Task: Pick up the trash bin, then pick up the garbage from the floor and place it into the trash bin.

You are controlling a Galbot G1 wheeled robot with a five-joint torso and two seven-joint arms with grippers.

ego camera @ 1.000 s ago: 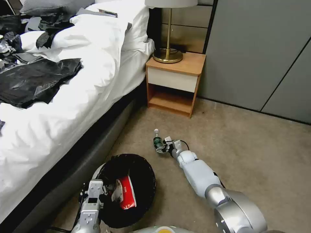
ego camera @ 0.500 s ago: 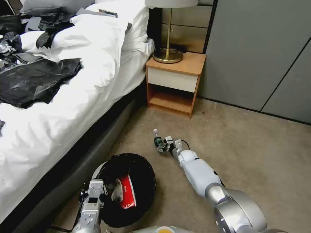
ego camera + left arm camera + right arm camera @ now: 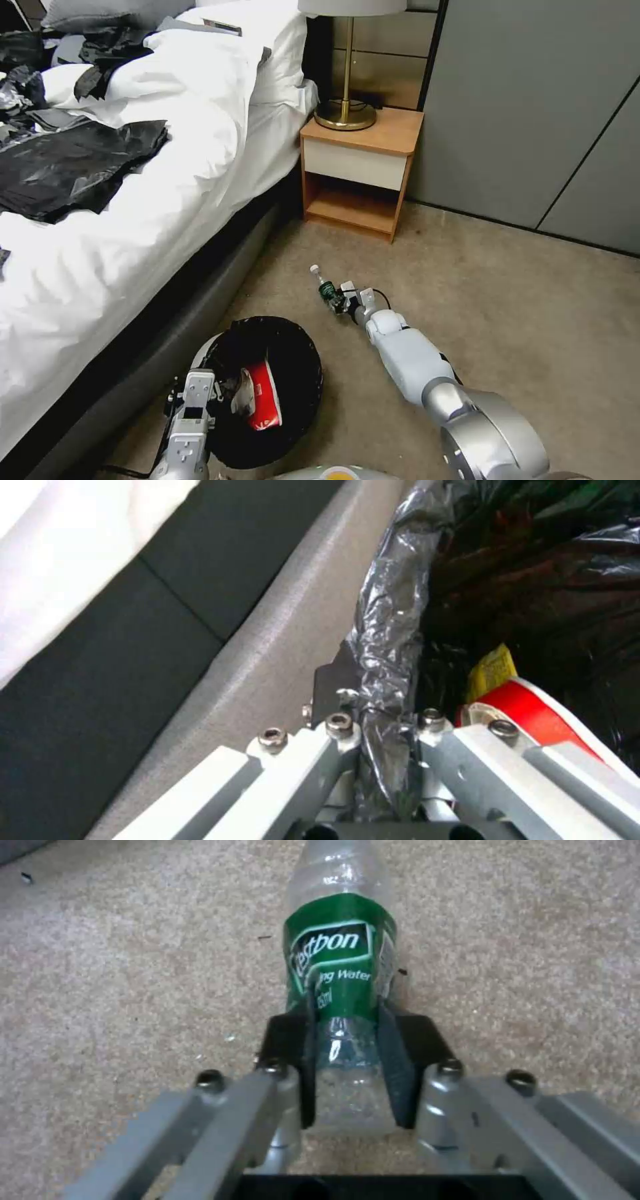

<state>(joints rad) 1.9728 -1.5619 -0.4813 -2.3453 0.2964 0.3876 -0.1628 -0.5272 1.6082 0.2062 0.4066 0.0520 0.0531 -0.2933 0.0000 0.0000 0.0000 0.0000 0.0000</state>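
The right gripper [image 3: 339,301] reaches forward and down over the beige carpet floor [image 3: 520,320], and its two black pads [image 3: 393,1060] are pressed against the sides of a clear plastic bottle with a green label [image 3: 339,960], holding it around the lower body just below the label. In the head view the bottle [image 3: 323,285] leans with its white cap pointing away from the robot and toward the bed, out in front of a wooden nightstand [image 3: 360,173] that carries a brass lamp [image 3: 347,100]. The left gripper [image 3: 192,399] sits low at the robot's left, and in the left wrist view its fingers [image 3: 337,730] are drawn in tight on the rim of the small round white plastic trash bin [image 3: 200,353], with the crinkled glossy black bag liner [image 3: 390,645] pinched between them. The bin stands beside the dark base of the bed with white bedding [image 3: 133,220], near and to the left of the bottle but apart from it. Inside the bin lie a red-and-white packet [image 3: 264,395] and a yellow foil wrapper [image 3: 492,670] just next to it.
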